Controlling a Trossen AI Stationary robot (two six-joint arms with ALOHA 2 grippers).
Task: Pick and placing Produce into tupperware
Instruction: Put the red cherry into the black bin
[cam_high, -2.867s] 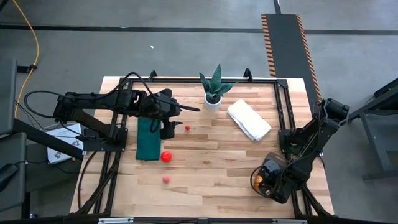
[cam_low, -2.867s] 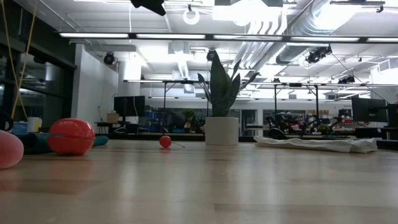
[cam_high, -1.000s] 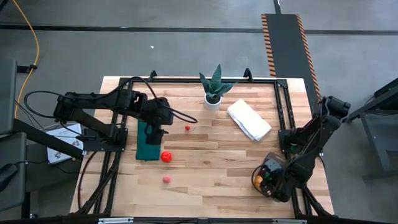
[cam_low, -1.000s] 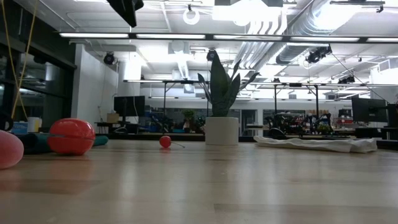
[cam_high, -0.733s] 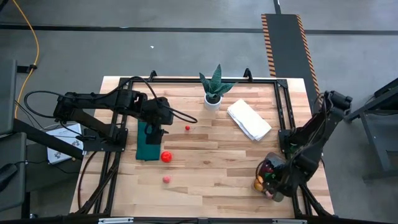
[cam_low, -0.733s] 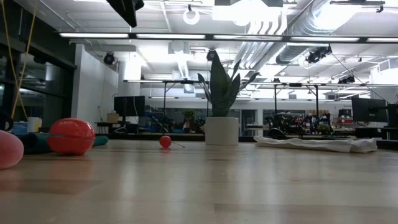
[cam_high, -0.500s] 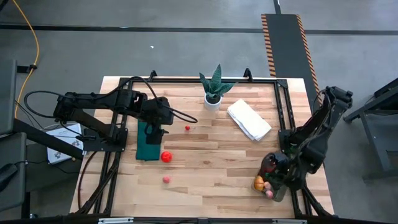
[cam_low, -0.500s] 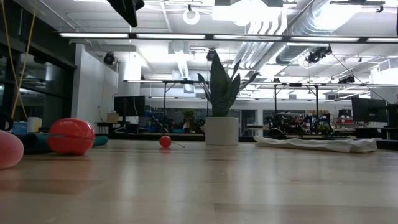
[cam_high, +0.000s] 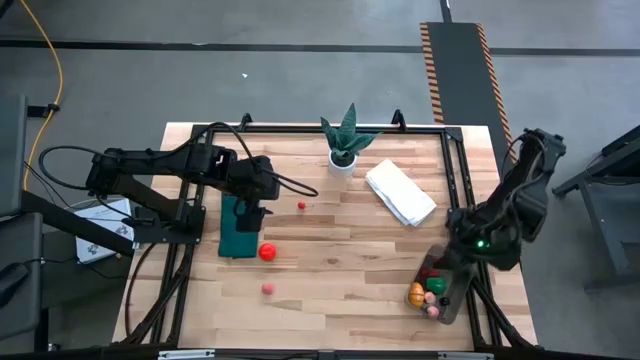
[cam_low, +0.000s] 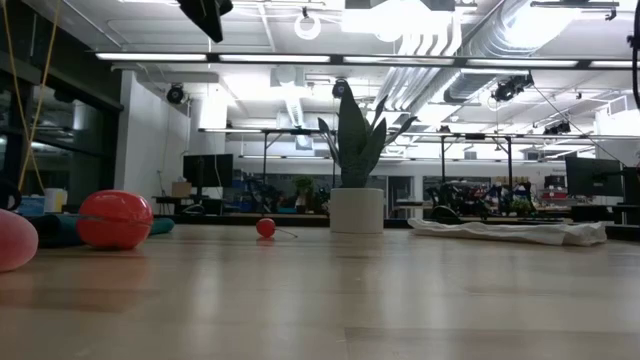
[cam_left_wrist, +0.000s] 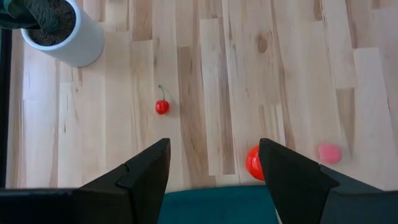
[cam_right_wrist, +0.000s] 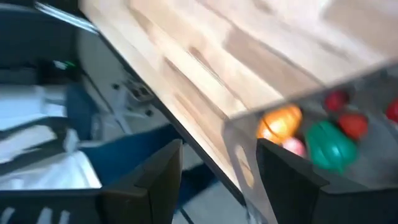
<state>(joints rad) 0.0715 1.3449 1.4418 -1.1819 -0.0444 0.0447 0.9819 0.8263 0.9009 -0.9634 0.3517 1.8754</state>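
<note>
Two grippers open, left gripper (cam_left_wrist: 211, 163) above green mat (cam_high: 238, 228), right gripper (cam_right_wrist: 219, 163) over filled tupperware (cam_high: 440, 290).

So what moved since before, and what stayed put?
The right arm lifted up and back from the container at the table's front right corner, so the orange, green and pink fruit inside now show. Its end effector is open and empty. The left end effector earlier slid back over the green mat and stays open above it. The three loose fruits, plant and cloth didn't move.
</note>
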